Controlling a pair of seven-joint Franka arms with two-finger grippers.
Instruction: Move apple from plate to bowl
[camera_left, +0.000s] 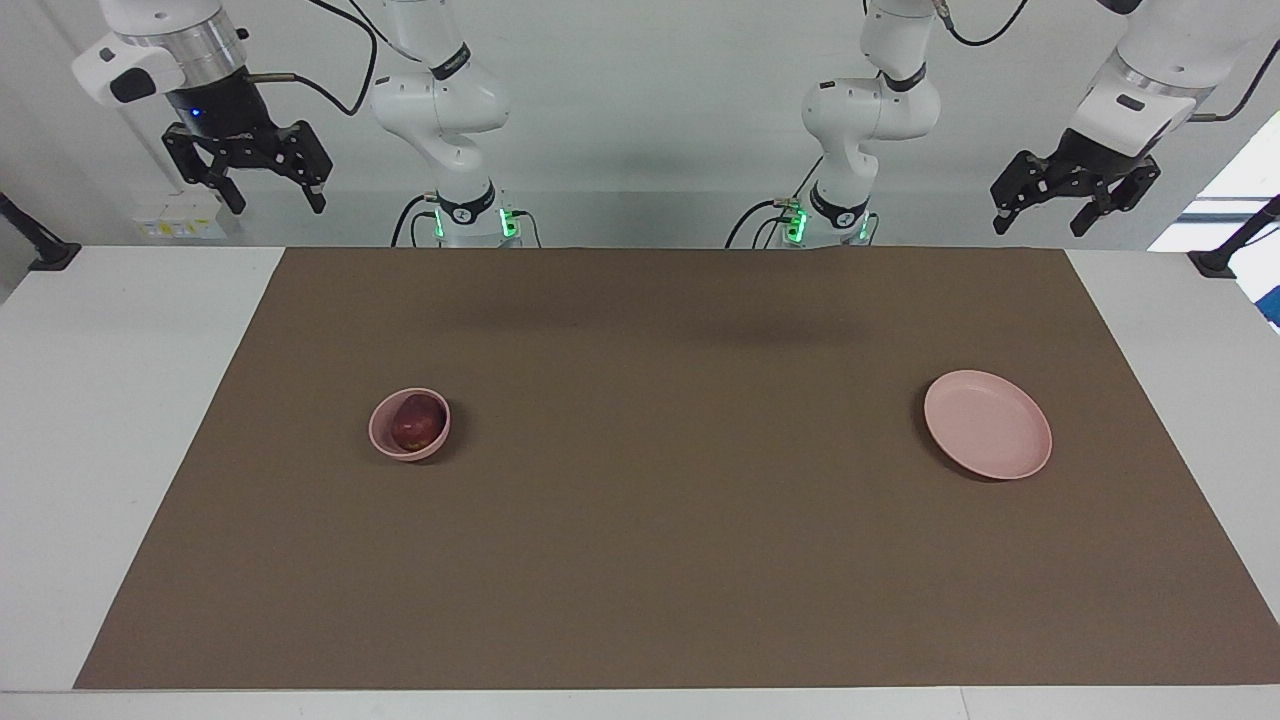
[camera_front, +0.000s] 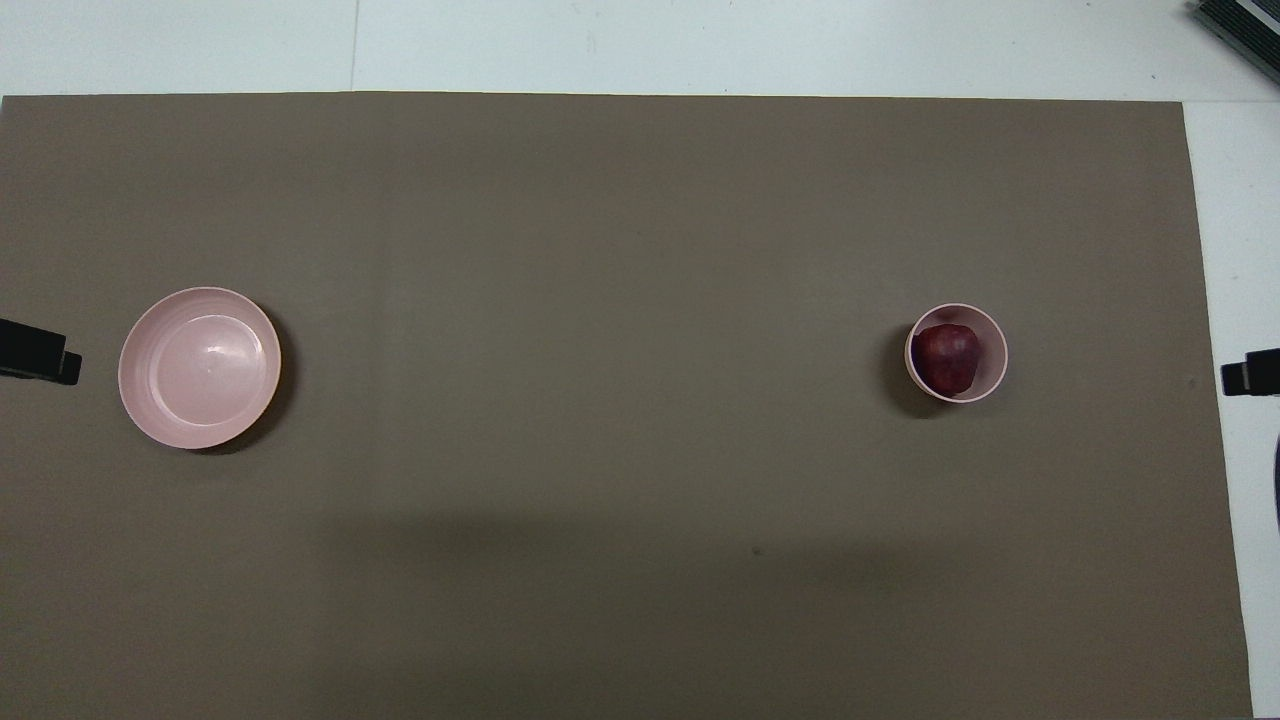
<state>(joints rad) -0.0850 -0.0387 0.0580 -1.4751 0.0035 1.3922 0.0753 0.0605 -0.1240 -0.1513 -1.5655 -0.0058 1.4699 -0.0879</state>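
While both arms wait raised at the robots' end of the table, the apple (camera_left: 418, 424) sits inside the bowl (camera_left: 385, 440), a dark red fruit filling most of the small pink vessel. That bowl stands on the brown mat (camera_left: 680, 560) toward the right arm's end of the table, and the plate (camera_left: 987, 423) lies flat and bare on the same mat toward the left arm's end, well apart from the bowl and about as far from the robots as it is. Held high over the white table edge (camera_left: 130, 330) at its own end, the right gripper (camera_left: 271, 198) has its fingers spread wide with nothing between them. Hanging likewise over the table edge near its own end, the left gripper (camera_left: 1041, 222) is also spread wide and holds nothing.
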